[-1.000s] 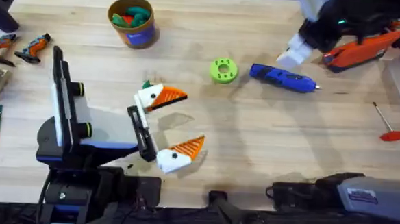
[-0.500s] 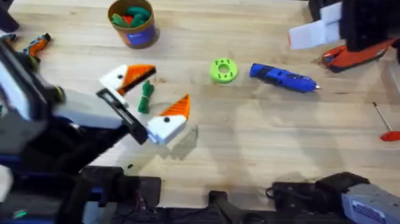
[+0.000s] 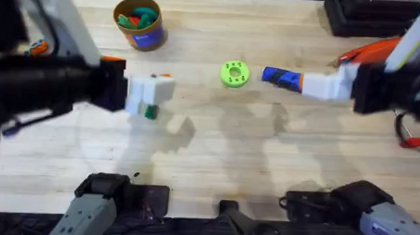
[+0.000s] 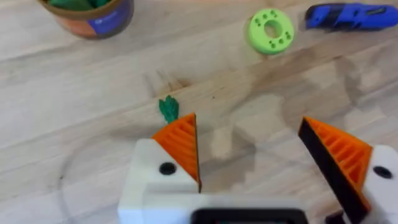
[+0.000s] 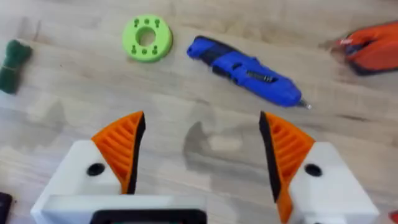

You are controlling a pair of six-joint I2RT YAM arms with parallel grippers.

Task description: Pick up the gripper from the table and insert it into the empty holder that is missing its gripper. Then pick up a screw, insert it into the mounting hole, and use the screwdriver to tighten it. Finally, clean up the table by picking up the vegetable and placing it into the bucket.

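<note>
The dark-green vegetable [image 3: 150,112] lies on the table left of centre, also seen as vegetable [image 4: 168,109] and vegetable [image 5: 12,65]. My left gripper [image 3: 148,93] hovers over it, open with nothing between its orange pads [image 4: 180,146]. The tan bucket [image 3: 139,22] with its blue band stands at the back left and holds toy pieces. The blue screwdriver [image 3: 278,77] lies right of centre, its far end covered by my right gripper [image 3: 325,86]. That gripper [image 5: 202,118] is open above the screwdriver [image 5: 245,70]. The loose gripper part, holder and screw are out of view.
A lime-green disc [image 3: 234,73] with holes sits between the vegetable and the screwdriver. An orange-and-black tool [image 3: 372,50] lies at the back right, and a red-handled tool [image 3: 412,141] near the right edge. Small tools lie at the far left.
My left arm rose and swung back-left, bringing its gripper over the vegetable. My right arm came forward from the back right to hover over the screwdriver.
</note>
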